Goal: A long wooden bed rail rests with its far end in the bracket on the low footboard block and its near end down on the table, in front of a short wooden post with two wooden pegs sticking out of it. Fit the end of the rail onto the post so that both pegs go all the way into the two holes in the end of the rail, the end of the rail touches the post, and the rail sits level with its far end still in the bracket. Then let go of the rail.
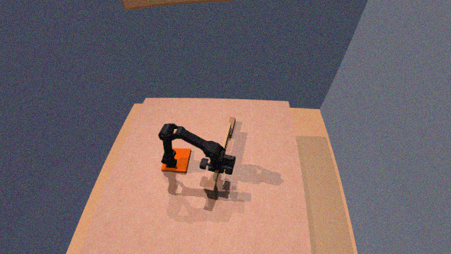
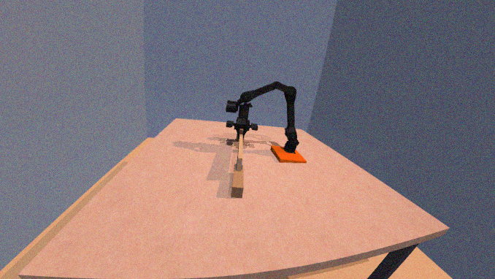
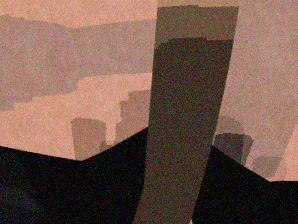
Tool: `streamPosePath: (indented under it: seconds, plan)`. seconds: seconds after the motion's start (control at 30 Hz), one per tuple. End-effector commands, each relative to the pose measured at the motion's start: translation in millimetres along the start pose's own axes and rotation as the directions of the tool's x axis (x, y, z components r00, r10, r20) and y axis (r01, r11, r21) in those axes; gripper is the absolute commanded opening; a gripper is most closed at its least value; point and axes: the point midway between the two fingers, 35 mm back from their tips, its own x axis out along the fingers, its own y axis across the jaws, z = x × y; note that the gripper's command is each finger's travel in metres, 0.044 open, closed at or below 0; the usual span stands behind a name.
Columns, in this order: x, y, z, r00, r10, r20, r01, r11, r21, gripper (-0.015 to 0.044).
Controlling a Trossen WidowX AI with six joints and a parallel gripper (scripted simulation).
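Note:
The long wooden rail (image 1: 227, 143) (image 2: 240, 146) (image 3: 185, 100) runs from the bracket (image 1: 230, 131) (image 2: 239, 164) on the low footboard block (image 1: 232, 119) (image 2: 237, 192) to under my gripper. My gripper (image 1: 217, 171) (image 3: 168, 136) is shut on the rail near its post-side end, one dark finger on each side. The rail's far end appears to be in the bracket. The post (image 1: 213, 193) shows as a dark face beside the gripper's shadow in the top view; the arm hides it in the exterior view. The pegs, the holes and any contact or gap there cannot be made out.
The arm stands on an orange base plate (image 1: 182, 160) (image 2: 288, 155) to one side of the rail. Shadows of arm and rail fall across the pink table top (image 1: 150, 216) (image 2: 310, 219). The arm reaches over the rail from the base side.

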Motion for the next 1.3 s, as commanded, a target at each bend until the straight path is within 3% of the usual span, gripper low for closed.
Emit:
streamPosePath:
  seconds: [0.0,1.27]
  plan:
    - [-3.2,-0.3,-0.4,1.000,-0.007,-0.003,0.007,1.000,0.000,0.0000]
    - [-7.7,-2.3,-4.0,1.000,-0.007,-0.003,0.007,1.000,0.000,0.0000]
